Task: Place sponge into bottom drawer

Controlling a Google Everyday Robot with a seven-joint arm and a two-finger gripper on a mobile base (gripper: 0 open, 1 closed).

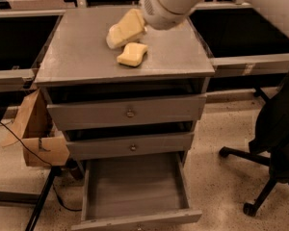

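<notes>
The pale yellow sponge (132, 55) lies flat on the grey cabinet top (77, 52), near its middle. My gripper (116, 36), with yellow pads on a white wrist, reaches in from the upper right. Its tip is just behind and to the left of the sponge, well above the top, with nothing visibly in it. The bottom drawer (135, 186) is pulled out wide and its tray is empty. The white bowl with the fruit is hidden behind the gripper.
The two upper drawers with round knobs (130, 113) are slightly ajar. A brown cardboard box (36, 134) and a cable sit on the floor at the left. A black office chair (274, 143) stands at the right. Dark desks flank the cabinet.
</notes>
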